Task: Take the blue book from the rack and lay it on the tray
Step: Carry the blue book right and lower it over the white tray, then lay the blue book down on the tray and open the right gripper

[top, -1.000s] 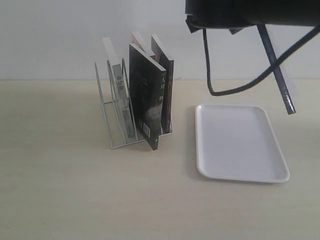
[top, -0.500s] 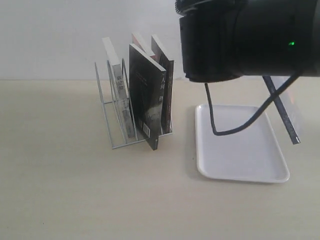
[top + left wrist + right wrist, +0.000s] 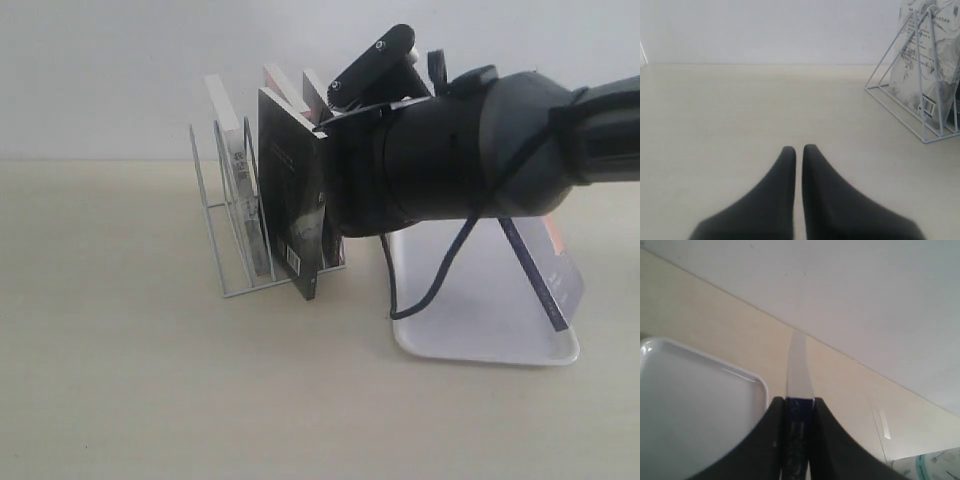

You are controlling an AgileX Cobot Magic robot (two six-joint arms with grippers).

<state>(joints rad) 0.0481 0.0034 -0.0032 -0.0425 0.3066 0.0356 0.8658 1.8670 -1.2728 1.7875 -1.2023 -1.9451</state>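
Black right end effector (image 3: pixel 799 402) level, around blue book (image 3: pixel 799 367)

The blue book (image 3: pixel 799 427) had a dark navy spine and white page edge; the tray (image 3: pixel 690 405) was plain white; the rack (image 3: pixel 212 215) was white wire; a black book (image 3: pixel 290 200), centre frame, carried a white barcode patch; the table (image 3: pixel 120 380) was pale cream.

Our right arm (image 3: pixel 450 160) spans the upper middle and right of the exterior view, its dark wrist housing bulking large at centre; our right gripper (image 3: pixel 799 401) has its jaws pinched on the thin edge of the blue book (image 3: pixel 799 365); our left gripper (image 3: pixel 799 148) shows its tips nearly together, a hairline gap between.
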